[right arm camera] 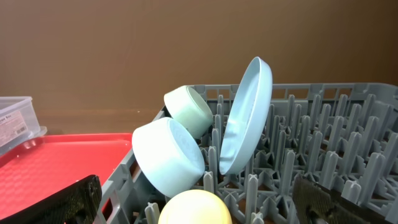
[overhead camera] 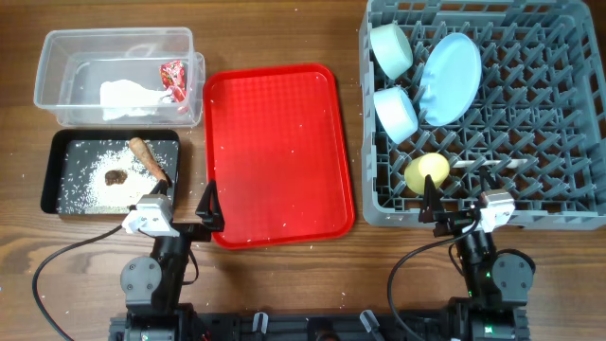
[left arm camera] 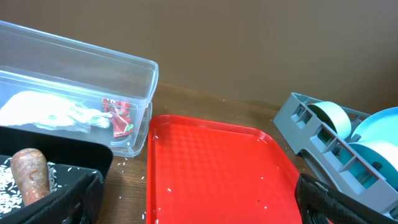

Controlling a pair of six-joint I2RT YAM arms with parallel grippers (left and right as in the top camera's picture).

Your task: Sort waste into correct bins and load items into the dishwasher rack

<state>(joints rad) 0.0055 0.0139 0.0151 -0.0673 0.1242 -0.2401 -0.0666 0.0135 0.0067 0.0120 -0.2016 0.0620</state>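
Grey plastic peg rack (overhead camera: 549, 216): pale-blue round plate (overhead camera: 450, 78), pale-green bowl (overhead camera: 390, 49), light-blue bowl (overhead camera: 396, 112), yellow cup (overhead camera: 428, 172). Left gripper (overhead camera: 187, 204), right gripper (overhead camera: 462, 204): released, empty.

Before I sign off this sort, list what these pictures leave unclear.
- Yellow cup: right wrist view, bottom edge cuts it off.
- Brown stick scrap: left wrist view, lower end behind a jaw of the left gripper.
- White spoon: overhead, too small to tell which way it faces.
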